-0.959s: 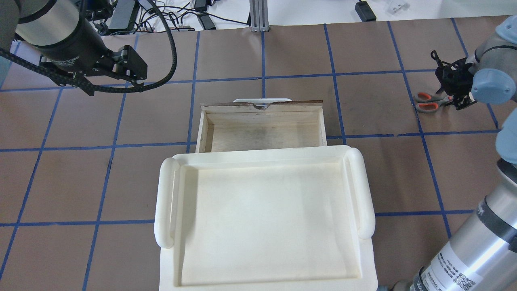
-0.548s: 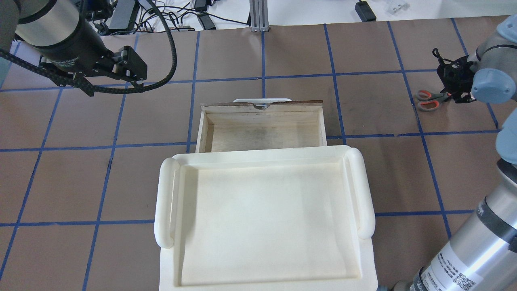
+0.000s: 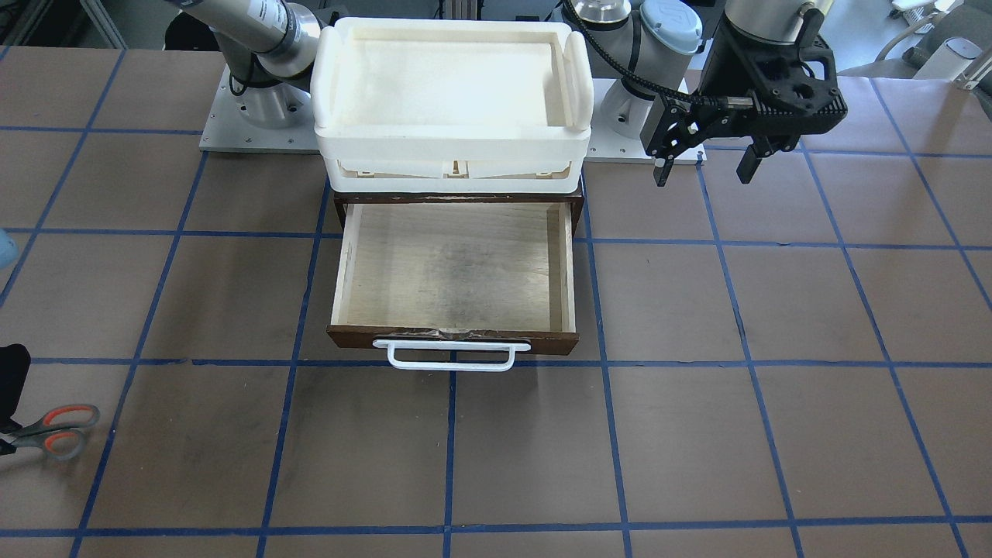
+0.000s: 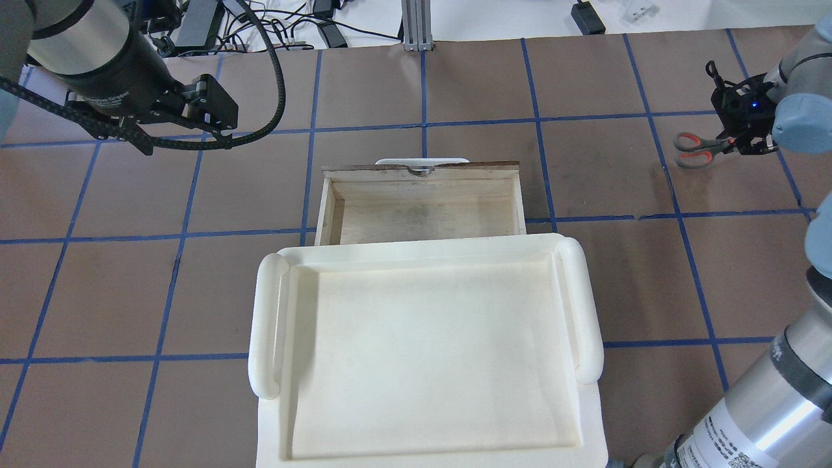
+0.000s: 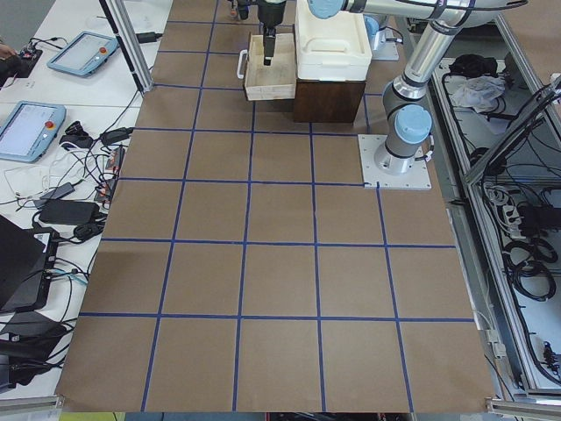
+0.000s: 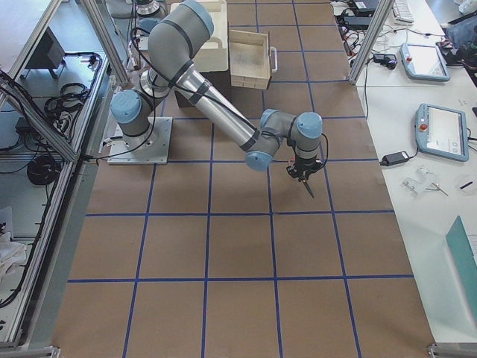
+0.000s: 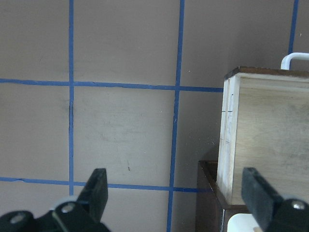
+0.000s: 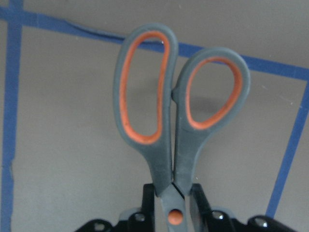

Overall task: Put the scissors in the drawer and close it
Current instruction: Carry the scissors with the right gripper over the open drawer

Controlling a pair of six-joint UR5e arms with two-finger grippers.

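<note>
Scissors pinched, drawer open and waiting

My right gripper [image 4: 741,130] pinches the scissors [image 4: 697,143] at the pivot, well right of the drawer [image 4: 335,208]; best to carry them level and high enough to clear its side wall. My left gripper [image 7: 176,193] hangs spread beside the drawer. The drawer and the tray [image 4: 266,325] above it hold 0 items.

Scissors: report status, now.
Right pincer shut on scissors. Left pincer open, empty. Drawer open, nothing inside. Nothing seen on the table between scissors and drawer.
</note>
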